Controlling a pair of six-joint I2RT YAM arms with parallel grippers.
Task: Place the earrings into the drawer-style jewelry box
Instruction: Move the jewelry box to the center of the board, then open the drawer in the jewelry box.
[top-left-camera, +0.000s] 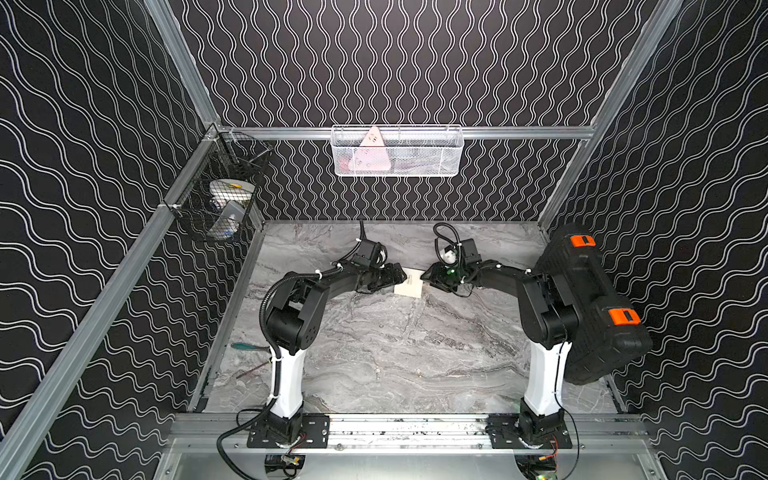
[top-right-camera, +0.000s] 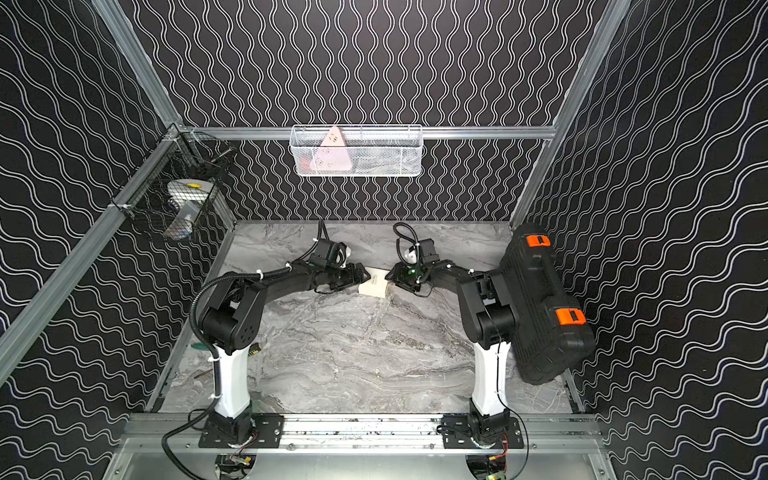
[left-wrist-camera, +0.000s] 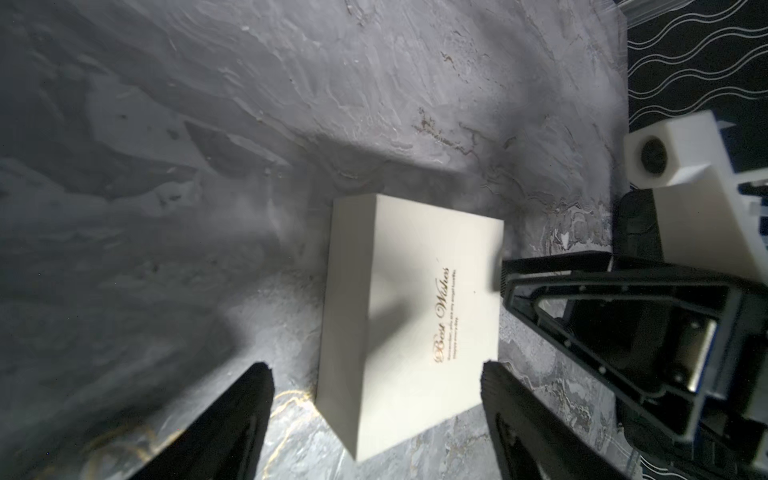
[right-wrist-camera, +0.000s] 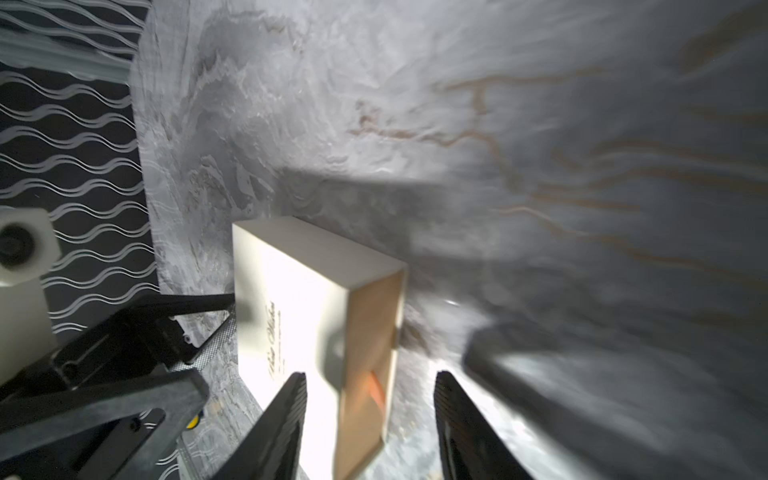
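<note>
The drawer-style jewelry box (top-left-camera: 409, 286) (top-right-camera: 374, 285), a flat cream sleeve with dark script, lies on the marble table toward the back, between both arms. My left gripper (left-wrist-camera: 374, 382) (top-left-camera: 400, 275) is open, and its fingers straddle one end of the box (left-wrist-camera: 415, 311). My right gripper (right-wrist-camera: 370, 386) (top-left-camera: 424, 276) is open at the opposite end, around the tan drawer front (right-wrist-camera: 370, 357) with its orange tab. There is a gap between that drawer front and one finger. I cannot make out the earrings in any view.
A big black case with orange latches (top-left-camera: 590, 303) leans against the right wall behind the right arm. A black wire basket (top-left-camera: 216, 191) and a white mesh basket (top-left-camera: 397, 151) hang on the walls. A green-handled screwdriver (top-left-camera: 245, 345) lies by the left edge.
</note>
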